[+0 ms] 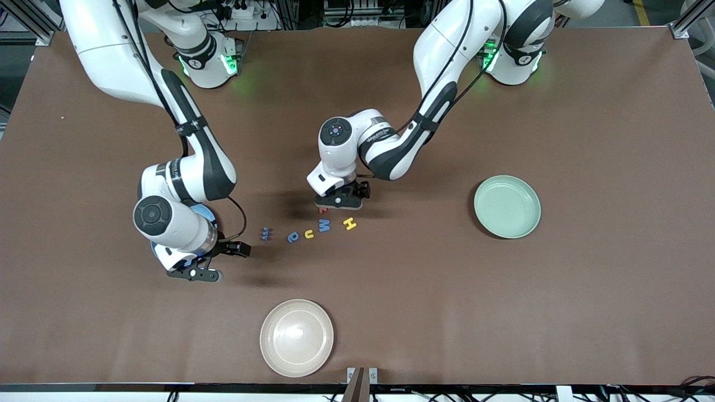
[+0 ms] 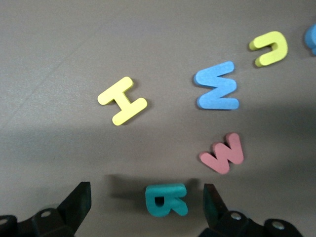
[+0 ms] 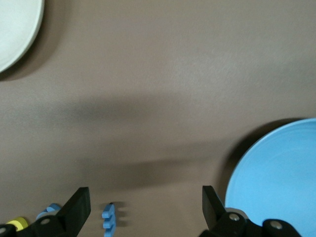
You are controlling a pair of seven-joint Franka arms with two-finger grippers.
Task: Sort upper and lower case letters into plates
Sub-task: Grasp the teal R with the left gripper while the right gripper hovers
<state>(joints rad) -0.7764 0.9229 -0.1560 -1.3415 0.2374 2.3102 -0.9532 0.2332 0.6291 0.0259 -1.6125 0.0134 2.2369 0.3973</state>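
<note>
My left gripper [image 1: 338,205] [image 2: 146,192] hangs low and open over the row of letters, with a teal letter [image 2: 166,200] lying flat between its fingers, untouched. Next to it lie a red letter [image 2: 223,153] [image 1: 322,210], a blue letter [image 2: 217,92] [image 1: 324,225], a yellow H [image 2: 122,100] [image 1: 350,224] and a yellow curved letter [image 2: 269,47] [image 1: 308,234]. A blue round letter [image 1: 292,237] and a dark blue letter [image 1: 266,234] [image 3: 108,217] end the row. My right gripper [image 1: 201,274] [image 3: 145,195] is open and empty beside the blue plate [image 3: 276,173] [image 1: 205,212], which its arm mostly hides. The pale green plate [image 1: 507,206] lies toward the left arm's end.
A cream-beige plate [image 1: 296,337] [image 3: 15,29] lies near the table's front edge, nearer the camera than the letters. Brown tabletop [image 1: 424,290] stretches between the letters and the pale green plate.
</note>
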